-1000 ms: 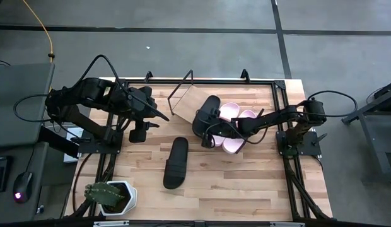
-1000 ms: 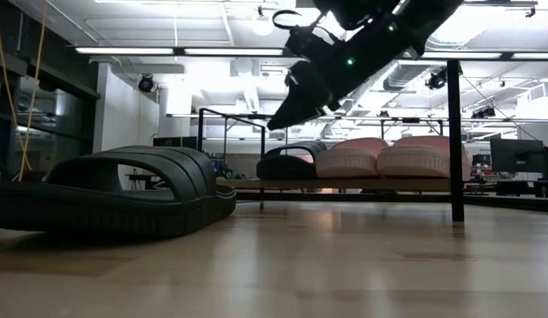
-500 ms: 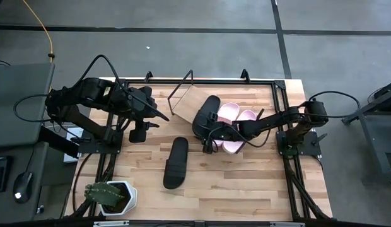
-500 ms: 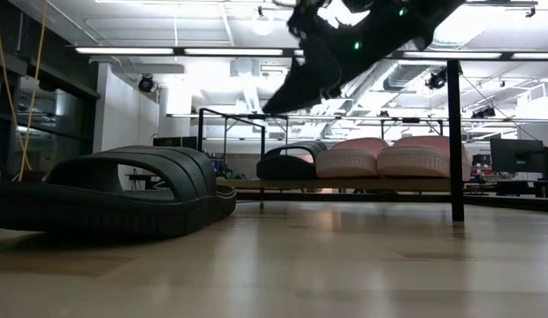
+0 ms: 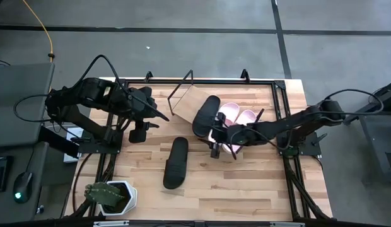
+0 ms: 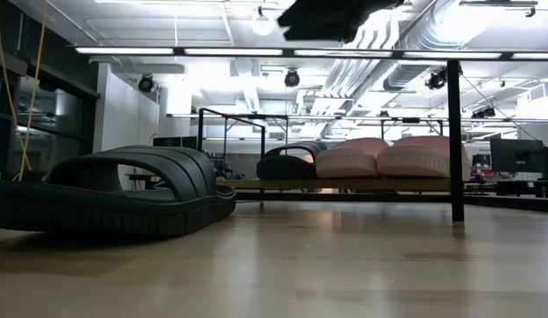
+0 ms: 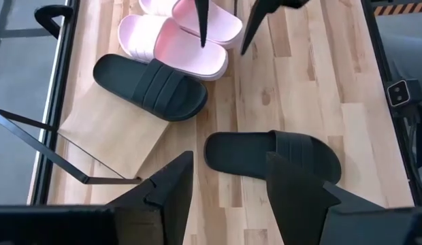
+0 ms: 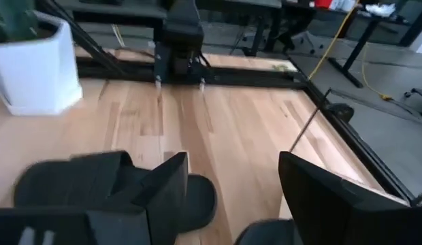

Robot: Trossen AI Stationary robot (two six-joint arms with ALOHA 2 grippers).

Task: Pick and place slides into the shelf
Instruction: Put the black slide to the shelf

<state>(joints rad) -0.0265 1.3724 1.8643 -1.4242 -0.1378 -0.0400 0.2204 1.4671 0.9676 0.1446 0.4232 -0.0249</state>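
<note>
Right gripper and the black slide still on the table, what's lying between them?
Only bare tabletop lies between the open right gripper and the loose black slide, clearest in the high view.

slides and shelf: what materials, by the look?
Black slide on the table: matte moulded foam or rubber, probably; ribbed strap, no seams. Pink slides: same moulded look, smooth and slightly satin. Shelf: pale wood-look board, grain faint, possibly laminate; thin black wire ends, likely metal.

Black arms (image 5: pixel 88 94) — seemingly matte — looping cables.
</note>
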